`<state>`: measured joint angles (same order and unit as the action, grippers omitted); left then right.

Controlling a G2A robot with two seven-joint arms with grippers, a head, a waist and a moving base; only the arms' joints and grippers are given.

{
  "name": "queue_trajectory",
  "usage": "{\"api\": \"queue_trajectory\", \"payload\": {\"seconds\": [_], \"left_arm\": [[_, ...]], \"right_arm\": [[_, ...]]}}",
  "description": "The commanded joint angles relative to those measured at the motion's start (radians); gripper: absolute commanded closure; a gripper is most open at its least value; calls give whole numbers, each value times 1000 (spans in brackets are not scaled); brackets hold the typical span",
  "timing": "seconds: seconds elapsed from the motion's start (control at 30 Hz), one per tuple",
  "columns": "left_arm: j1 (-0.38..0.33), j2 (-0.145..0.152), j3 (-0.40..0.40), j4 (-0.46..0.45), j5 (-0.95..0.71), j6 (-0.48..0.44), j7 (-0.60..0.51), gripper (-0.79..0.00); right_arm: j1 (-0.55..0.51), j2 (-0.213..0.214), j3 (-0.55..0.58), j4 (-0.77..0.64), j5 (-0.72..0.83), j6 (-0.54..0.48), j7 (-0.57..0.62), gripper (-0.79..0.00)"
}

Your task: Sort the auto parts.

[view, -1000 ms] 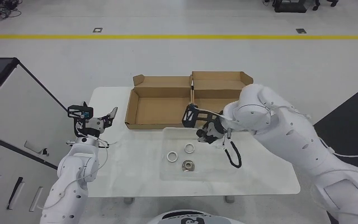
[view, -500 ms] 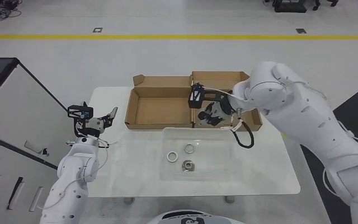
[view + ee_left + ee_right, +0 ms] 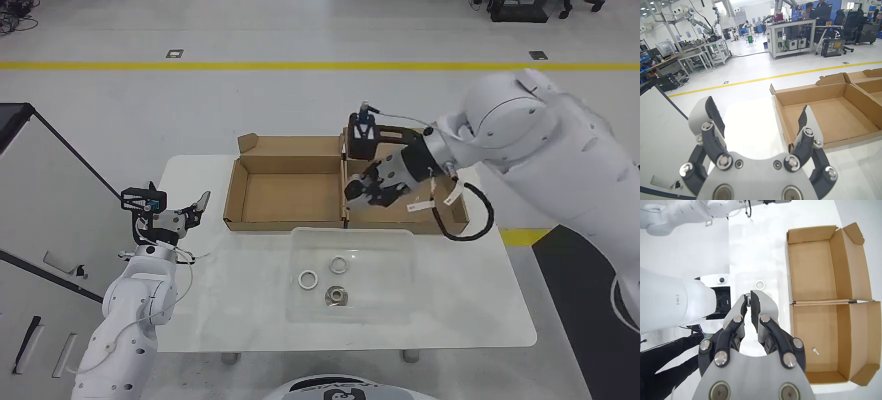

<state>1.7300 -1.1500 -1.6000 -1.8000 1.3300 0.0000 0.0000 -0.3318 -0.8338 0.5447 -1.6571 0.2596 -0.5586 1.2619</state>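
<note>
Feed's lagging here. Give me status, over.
Left gripper open, beside left box. Right gripper shut on bolt, over right box edge. One screw in it. Path looks clear.

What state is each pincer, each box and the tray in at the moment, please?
Left pincer: open, empty.
Right pincer: shut on a bolt.
Left box: flaps open, empty.
Right box: flaps open, one loose bolt inside.
Tray: holds three round parts.
</note>
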Motion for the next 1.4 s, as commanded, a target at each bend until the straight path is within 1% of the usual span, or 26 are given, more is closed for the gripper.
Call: {"api": "queue_trajectory", "payload": {"seconds": [0.0, 0.33, 0.47, 0.57, 1.37], "left_arm": [[0, 0, 0, 0, 0, 0, 0, -785], [0, 0, 0, 0, 0, 0, 0, -785], [0, 0, 0, 0, 0, 0, 0, -785], [0, 0, 0, 0, 0, 0, 0, -785], [0, 0, 0, 0, 0, 0, 0, -785]], "right_arm": [[13, 17, -5, -5, 75, -19, -19, 0], [29, 101, -13, -39, 400, -95, -94, 0], [19, 121, -4, -55, 513, -112, -112, 0], [6, 127, 11, -70, 591, -125, -124, 0], [6, 127, 11, -70, 591, -125, -124, 0]]}}
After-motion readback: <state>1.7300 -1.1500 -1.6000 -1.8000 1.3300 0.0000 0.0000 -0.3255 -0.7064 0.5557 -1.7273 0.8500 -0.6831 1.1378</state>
